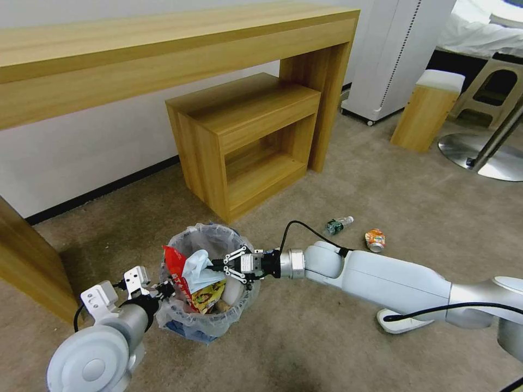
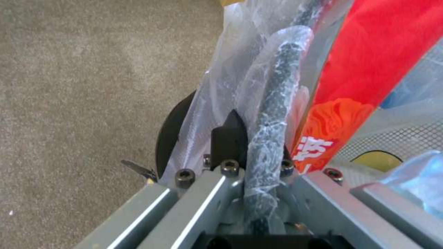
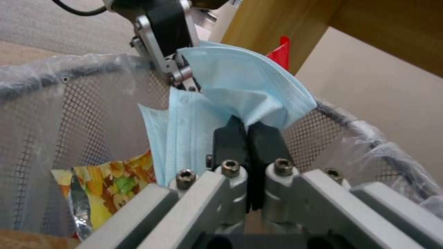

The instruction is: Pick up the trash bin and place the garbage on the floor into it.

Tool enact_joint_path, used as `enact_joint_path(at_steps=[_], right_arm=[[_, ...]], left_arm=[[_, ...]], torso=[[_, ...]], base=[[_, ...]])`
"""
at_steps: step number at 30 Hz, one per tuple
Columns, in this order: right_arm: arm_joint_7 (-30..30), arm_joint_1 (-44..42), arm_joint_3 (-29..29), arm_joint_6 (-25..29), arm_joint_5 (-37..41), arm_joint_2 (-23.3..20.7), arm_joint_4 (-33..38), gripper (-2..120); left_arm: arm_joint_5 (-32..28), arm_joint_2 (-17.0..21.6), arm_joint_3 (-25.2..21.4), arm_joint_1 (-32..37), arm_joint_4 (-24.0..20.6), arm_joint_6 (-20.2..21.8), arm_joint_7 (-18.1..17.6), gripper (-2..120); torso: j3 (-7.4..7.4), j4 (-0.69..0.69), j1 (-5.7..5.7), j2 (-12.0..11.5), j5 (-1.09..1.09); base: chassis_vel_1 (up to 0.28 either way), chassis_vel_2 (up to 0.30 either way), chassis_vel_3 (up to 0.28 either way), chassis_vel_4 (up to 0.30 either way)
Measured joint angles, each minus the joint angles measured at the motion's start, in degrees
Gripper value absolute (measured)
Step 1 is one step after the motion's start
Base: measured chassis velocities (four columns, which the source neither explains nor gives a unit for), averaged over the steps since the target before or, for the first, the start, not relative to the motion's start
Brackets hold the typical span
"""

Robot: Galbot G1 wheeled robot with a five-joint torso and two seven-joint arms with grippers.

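The trash bin (image 1: 241,305), a mesh bin lined with a crinkled clear bag, is held up off the beige carpet floor (image 1: 327,348). My left gripper (image 1: 163,288) is shut on its near rim (image 2: 281,79), and the black pads (image 2: 228,138) pinch bag and rim together. My right gripper (image 1: 215,267) reaches over the bin's mouth, shut on a blue mask (image 3: 240,90) that hangs inside. Down in the bin lie a red packet (image 1: 174,267) and a yellow wrapper (image 3: 110,183). On the floor to the right lie a small bottle (image 1: 339,224) and an orange can (image 1: 375,239). A white slipper (image 1: 400,322) lies under my right arm.
A long wooden desk (image 1: 163,54) runs along the wall, with a low wooden cabinet (image 1: 245,136) beneath it just behind the bin. At the right stand a wooden stool (image 1: 425,109), a round metal chair base (image 1: 482,155) and a white appliance (image 1: 392,54).
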Motion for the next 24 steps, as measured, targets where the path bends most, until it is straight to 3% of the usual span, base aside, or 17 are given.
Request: enact_joint_path(at_steps=[5, 8, 14, 16, 17, 24], right_arm=[[-0.07, -0.12, 0.45, -0.35, 0.35, -0.42, 0.85, 17], [-0.09, -0.14, 1.26, -0.88, 1.27, -0.64, 2.26, 34], [0.01, -0.18, 1.82, -1.06, 2.14, -0.52, 4.25, 48], [0.45, -0.26, 1.97, -1.04, 2.47, -0.46, 4.96, 61], [0.45, -0.26, 1.97, -1.04, 2.47, -0.46, 4.96, 61], [2.2, -1.72, 3.48, -0.46, 4.31, -0.52, 6.58, 90]], left_arm=[[0.0, -0.16, 0.03, -0.08, 0.05, 0.0, 0.15, 0], [0.01, -0.29, 0.03, -0.24, 0.5, -0.03, 0.21, 0], [-0.34, -0.59, 0.67, -0.23, 0.57, 0.5, 1.48, 0], [-0.11, -0.67, 0.5, -0.25, 0.62, 0.44, 1.46, 0], [-0.11, -0.67, 0.5, -0.25, 0.62, 0.44, 1.46, 0], [0.69, -0.91, 0.32, -0.03, 1.16, 0.35, 1.68, 0]], torso=[[0.0, 0.0, 0.0, 0.0, 0.0], [0.0, 0.0, 0.0, 0.0, 0.0], [0.0, 0.0, 0.0, 0.0, -0.05], [0.0, 0.0, 0.0, 0.0, 0.04], [0.0, 0.0, 0.0, 0.0, 0.04], [0.0, 0.0, 0.0, 0.0, 0.0]], base=[[0.0, 0.0, 0.0, 0.0], [0.0, 0.0, 0.0, 0.0], [0.0, 0.0, 0.0, 0.0], [0.0, 0.0, 0.0, 0.0], [0.0, 0.0, 0.0, 0.0], [0.0, 0.0, 0.0, 0.0]])
